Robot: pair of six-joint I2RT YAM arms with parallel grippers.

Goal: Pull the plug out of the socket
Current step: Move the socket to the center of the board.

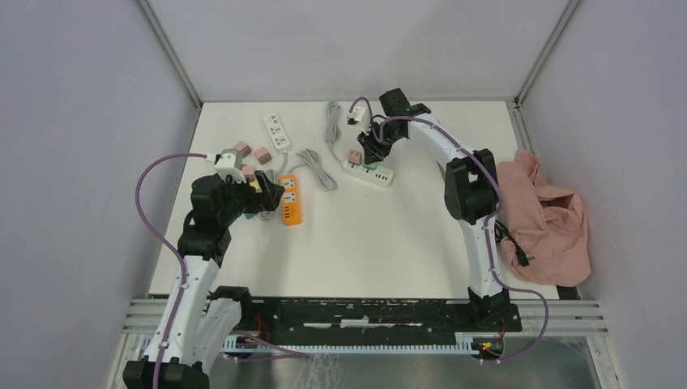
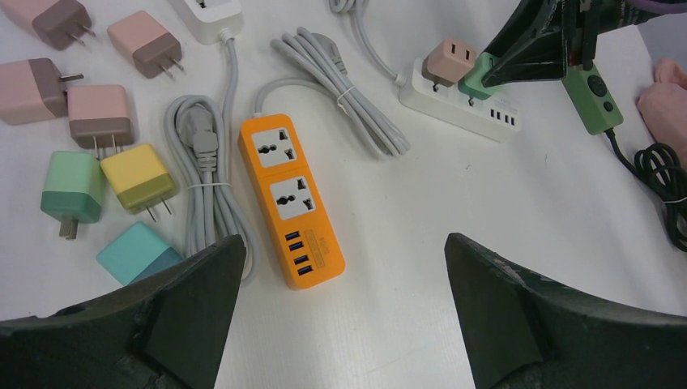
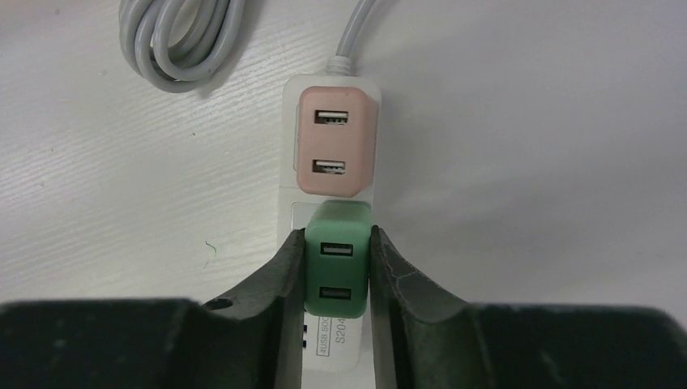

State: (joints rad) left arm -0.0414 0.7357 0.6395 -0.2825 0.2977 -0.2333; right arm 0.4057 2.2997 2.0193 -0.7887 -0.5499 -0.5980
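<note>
A white power strip lies at the back middle of the table. A pink plug and a green plug sit in its sockets. My right gripper is shut on the green plug, one finger on each side. The left wrist view shows this from afar, the green plug under the dark fingers. My left gripper is open and empty, above loose plugs and a coiled grey cable near an orange power strip.
Several loose plugs in pink, green, yellow and teal lie left of the orange strip, with coiled grey cables. Another white strip lies at the back. A pink cloth and a black cable lie at the right edge.
</note>
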